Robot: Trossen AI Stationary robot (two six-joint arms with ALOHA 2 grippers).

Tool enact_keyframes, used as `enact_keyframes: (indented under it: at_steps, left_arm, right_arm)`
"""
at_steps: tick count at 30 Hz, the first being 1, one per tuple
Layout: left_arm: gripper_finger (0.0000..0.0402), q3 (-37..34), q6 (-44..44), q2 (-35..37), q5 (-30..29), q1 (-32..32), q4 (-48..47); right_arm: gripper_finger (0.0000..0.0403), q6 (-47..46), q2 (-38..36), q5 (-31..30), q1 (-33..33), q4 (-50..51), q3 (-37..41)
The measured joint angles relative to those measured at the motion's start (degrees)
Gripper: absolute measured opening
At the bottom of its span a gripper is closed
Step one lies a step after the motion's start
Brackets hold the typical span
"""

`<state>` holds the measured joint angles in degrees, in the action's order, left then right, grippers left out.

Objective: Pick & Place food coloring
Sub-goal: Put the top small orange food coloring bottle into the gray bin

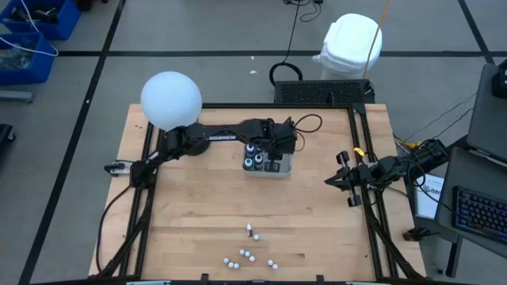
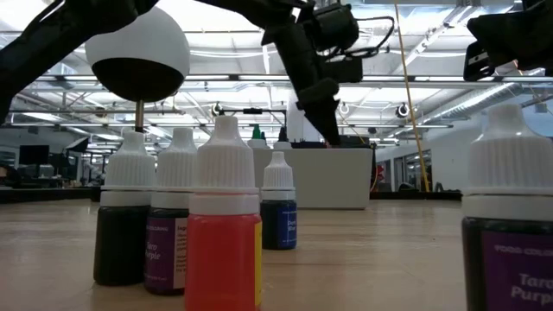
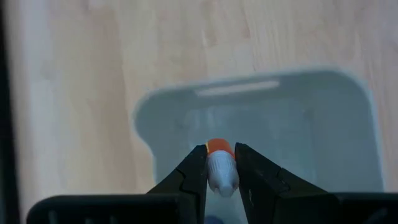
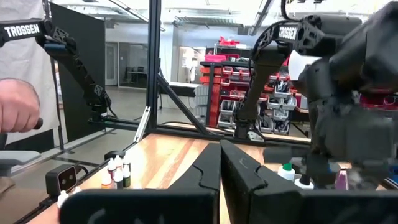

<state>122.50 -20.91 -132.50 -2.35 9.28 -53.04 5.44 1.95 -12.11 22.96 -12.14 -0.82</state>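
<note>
Wooden table (image 1: 198,214) — left claw (image 3: 220,163) grips orange vial (image 3: 221,168) over tray (image 3: 348,124).

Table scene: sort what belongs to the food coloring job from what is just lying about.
Job:
left gripper holding an orange bottle
grey tray
bottles in tray
loose bottles

Lying about:
white globe
keyboard
blue bins
right gripper, shut, idle

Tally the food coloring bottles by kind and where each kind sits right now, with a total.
small white-capped bottles, loose on the table: 10
dark bottles visible in the grey tray: 4
orange bottle held in the left gripper over the tray: 1
Total: 15
</note>
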Motion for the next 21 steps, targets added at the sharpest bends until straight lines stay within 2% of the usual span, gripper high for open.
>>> enact_keyframes:
  at_steps: [9,15,21]
  left_arm:
    - [0.0074,-0.1,-0.2,-3.0,0.0,-0.1,-0.8]
    - [0.0074,-0.1,-5.0,-3.4,-0.2,0.0,-0.7]
    - [0.0074,-0.1,-3.1,-3.4,1.1,0.5,-1.6]
  right_arm:
    - [0.0000,0.0,0.3,0.0,0.0,0.0,0.0]
    - [0.0000,0.0,0.4,0.1,0.0,0.1,0.0]
    - [0.0000,0.0,0.6,0.1,0.0,0.0,0.0]
